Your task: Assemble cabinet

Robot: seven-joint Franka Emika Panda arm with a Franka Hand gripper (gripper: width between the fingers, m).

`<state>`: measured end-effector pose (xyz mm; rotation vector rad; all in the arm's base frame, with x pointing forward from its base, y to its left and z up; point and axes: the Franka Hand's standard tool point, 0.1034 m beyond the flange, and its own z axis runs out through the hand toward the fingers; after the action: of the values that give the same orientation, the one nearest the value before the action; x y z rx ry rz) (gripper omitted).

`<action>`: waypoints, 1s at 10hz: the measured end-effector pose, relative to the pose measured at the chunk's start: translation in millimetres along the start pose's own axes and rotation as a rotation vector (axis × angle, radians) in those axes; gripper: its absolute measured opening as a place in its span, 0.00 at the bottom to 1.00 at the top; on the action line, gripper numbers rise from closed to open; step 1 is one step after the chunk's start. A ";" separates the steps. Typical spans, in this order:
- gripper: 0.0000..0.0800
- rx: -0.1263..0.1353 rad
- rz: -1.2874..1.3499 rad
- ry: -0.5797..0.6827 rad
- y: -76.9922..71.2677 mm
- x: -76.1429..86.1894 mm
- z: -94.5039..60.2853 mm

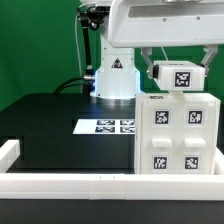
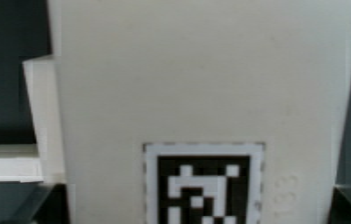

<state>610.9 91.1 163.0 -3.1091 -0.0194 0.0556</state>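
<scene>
The cabinet (image 1: 180,135) is a large white boxy unit with several tags on its front, standing at the exterior view's right. My gripper (image 1: 179,68) is straight above it, with a finger on each side of a small white block (image 1: 181,74) that carries a tag. The block is at the cabinet's top; I cannot tell whether it touches. In the wrist view the block (image 2: 190,90) fills most of the picture, its tag (image 2: 204,187) lies between my gripper's (image 2: 198,212) dark fingertips, and a white edge shows beside it.
The marker board (image 1: 108,126) lies flat on the black table to the exterior view's left of the cabinet. A white rail (image 1: 70,183) runs along the table's front edge. The arm's base (image 1: 113,75) stands at the back.
</scene>
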 end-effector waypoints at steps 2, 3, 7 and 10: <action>0.70 -0.001 -0.001 0.000 -0.4 1.1 5.0; 0.70 -0.001 -0.001 0.007 -0.5 1.8 5.1; 0.70 0.000 -0.001 0.019 -0.6 3.9 4.8; 0.80 0.000 -0.001 0.018 -0.3 3.6 5.9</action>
<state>614.3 91.7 157.0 -3.1094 -0.0202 0.0279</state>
